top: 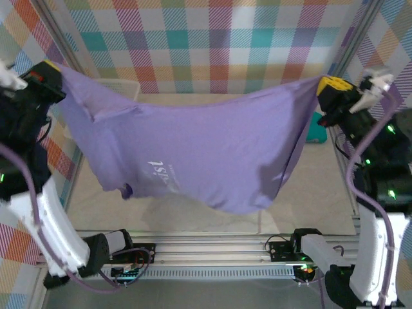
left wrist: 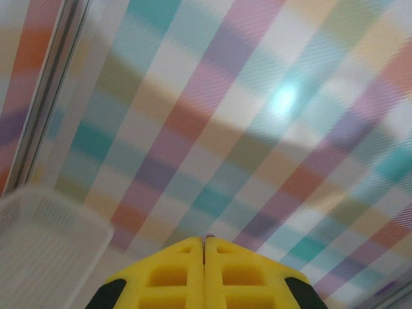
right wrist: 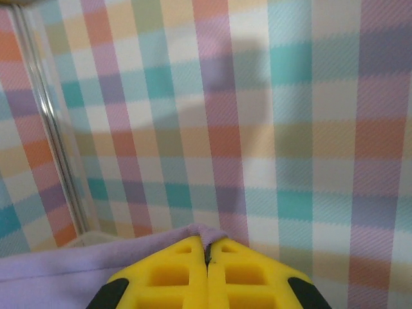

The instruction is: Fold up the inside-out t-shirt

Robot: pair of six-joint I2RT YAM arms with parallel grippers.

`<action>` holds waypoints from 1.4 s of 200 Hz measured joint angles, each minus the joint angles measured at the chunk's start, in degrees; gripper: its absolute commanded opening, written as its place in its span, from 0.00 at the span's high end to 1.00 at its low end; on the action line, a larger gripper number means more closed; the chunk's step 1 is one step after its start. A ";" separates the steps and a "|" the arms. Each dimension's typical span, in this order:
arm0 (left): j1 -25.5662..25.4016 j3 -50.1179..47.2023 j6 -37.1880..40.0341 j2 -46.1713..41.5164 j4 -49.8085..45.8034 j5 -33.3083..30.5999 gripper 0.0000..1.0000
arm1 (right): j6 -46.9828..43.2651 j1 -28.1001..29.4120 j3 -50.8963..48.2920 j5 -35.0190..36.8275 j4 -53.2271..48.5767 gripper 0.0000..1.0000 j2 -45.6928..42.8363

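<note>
Top external view gives you the inside-out t-shirt stretched wide in the air above the table, a lavender sheet hanging between the two arms with its lower edge sagging lowest right of centre, and you can see faint white print on its left half. Your left claw pinches the upper left corner of the cloth, high at the left side. Your right claw pinches the upper right corner at much the same height, so the top edge dips in a shallow curve between them. On the left wrist camera your left claw has its yellow fingers pressed flat together with only a sliver of purple at the tip. On the right wrist camera your right claw is likewise clenched, with the purple t-shirt spreading away to the left below its fingers. Past the shirt's right edge a teal garment peeks out low beside the right arm. A white basket sits behind the cloth near the left, also seen from the left wrist. A plaid backdrop closes off the far side.
</note>
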 measured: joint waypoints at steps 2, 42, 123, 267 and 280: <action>-0.24 -0.37 0.04 0.72 0.00 -0.17 1.00 | 0.00 0.00 -0.42 -0.15 0.15 1.00 0.79; -6.29 2.12 1.31 20.74 -0.37 -3.10 1.00 | 0.87 0.00 -2.36 -1.86 4.48 1.00 16.11; -7.67 24.13 1.44 24.72 -2.64 -4.46 1.00 | 1.03 0.00 3.98 -1.88 6.62 1.00 20.28; -7.67 20.39 7.28 -5.44 0.85 -12.72 1.00 | -1.77 0.00 8.02 -0.46 0.96 1.00 -6.12; -7.67 20.46 7.28 -2.71 1.79 -12.55 1.00 | -1.97 0.00 8.48 -0.46 1.05 1.00 -4.55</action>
